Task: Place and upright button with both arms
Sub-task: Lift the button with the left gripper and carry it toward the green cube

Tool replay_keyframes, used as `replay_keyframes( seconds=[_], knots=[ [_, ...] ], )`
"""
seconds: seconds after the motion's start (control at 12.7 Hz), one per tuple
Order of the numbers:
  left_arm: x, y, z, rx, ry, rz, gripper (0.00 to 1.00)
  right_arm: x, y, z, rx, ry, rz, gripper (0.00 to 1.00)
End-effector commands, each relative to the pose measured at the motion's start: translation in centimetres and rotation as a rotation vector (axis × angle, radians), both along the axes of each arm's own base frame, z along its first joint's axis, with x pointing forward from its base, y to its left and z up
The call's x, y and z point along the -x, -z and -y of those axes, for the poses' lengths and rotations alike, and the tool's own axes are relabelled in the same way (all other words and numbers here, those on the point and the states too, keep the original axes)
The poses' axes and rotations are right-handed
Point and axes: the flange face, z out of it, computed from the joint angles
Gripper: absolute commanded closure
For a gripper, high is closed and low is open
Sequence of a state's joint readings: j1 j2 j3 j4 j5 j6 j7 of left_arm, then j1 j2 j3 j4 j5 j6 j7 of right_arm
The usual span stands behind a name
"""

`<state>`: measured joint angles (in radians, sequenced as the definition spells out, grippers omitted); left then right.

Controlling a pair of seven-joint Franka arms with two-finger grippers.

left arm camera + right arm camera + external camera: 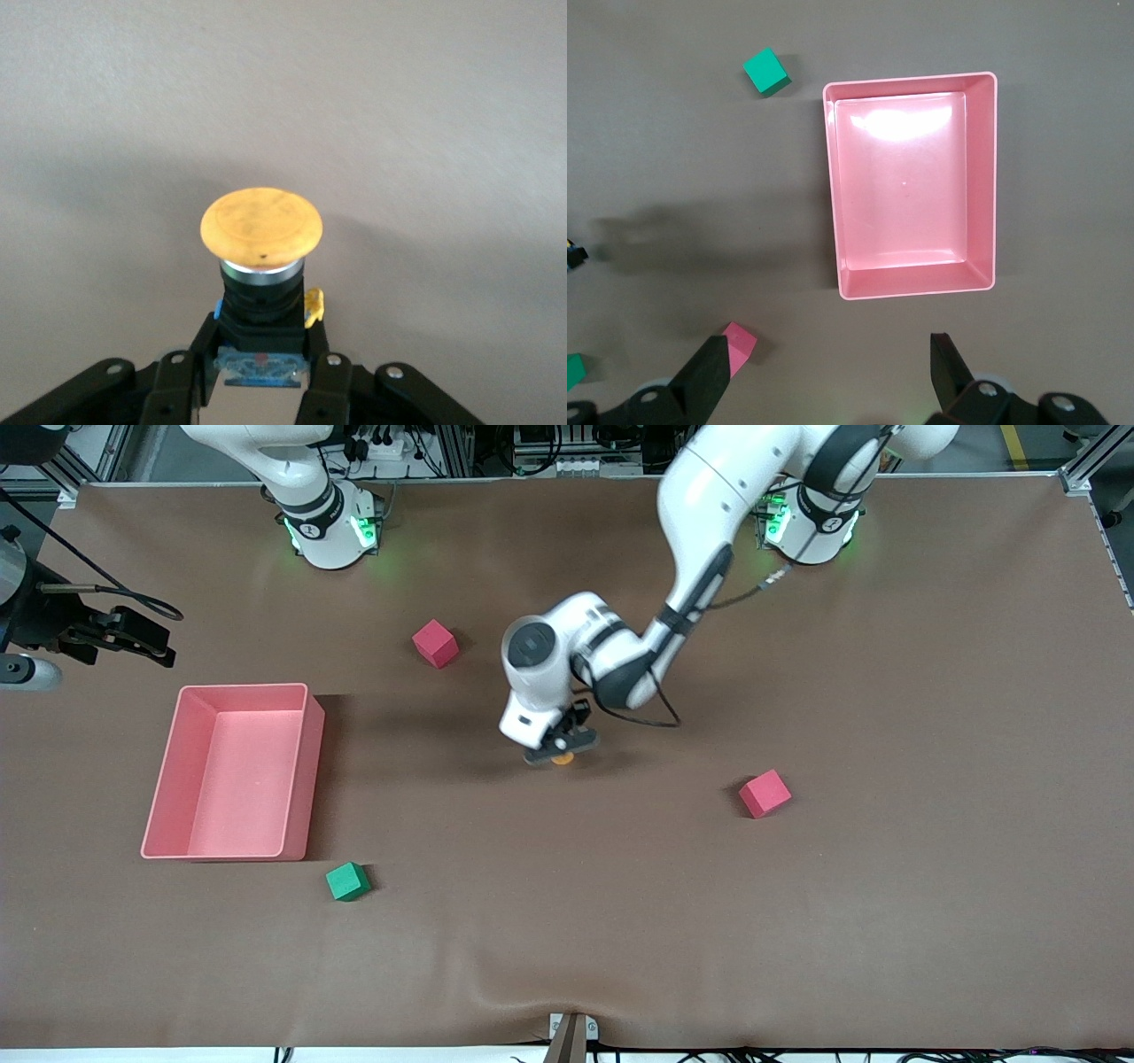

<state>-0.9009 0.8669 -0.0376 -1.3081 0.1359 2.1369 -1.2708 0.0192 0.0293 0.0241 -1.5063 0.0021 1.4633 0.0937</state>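
The left gripper (pixel 252 376) pinched the orange-capped black push-button (pixel 261 266) at table centre; lowering it squarely seemed wise. At nine o'clock, the right gripper (pixel 833 372) waited, spread.

Pretty even overhead light on the brown table mat (pixel 886 912), so shadows stay soft. The shiny pink plastic tray (pixel 833 177) catches a white glare patch on its floor, upper part of the right wrist frame. The left wrist view looks washed out, slightly soft, grey shadow mid-left.
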Motion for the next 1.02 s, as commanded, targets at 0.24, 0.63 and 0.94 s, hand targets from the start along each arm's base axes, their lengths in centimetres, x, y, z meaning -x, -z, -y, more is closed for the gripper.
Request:
replay_keyframes(
  seconds=[0.24, 0.63, 0.94],
  knots=[
    [8.0, -0.1, 5.1, -0.133, -0.058, 0.487, 1.0, 0.6, -0.3, -0.1, 0.0, 0.014, 0.014, 0.0],
    [10.7, 4.6, 5.4, -0.149, -0.04, 0.763, 1.0, 0.6, -0.1, 0.1, 0.0, 0.017, 0.009, 0.0],
    [10.7, 9.9, 4.3, -0.142, 0.007, 0.944, 1.0, -1.0, 1.3, 0.5, -0.001, 0.028, 0.034, 0.0]
  ],
)
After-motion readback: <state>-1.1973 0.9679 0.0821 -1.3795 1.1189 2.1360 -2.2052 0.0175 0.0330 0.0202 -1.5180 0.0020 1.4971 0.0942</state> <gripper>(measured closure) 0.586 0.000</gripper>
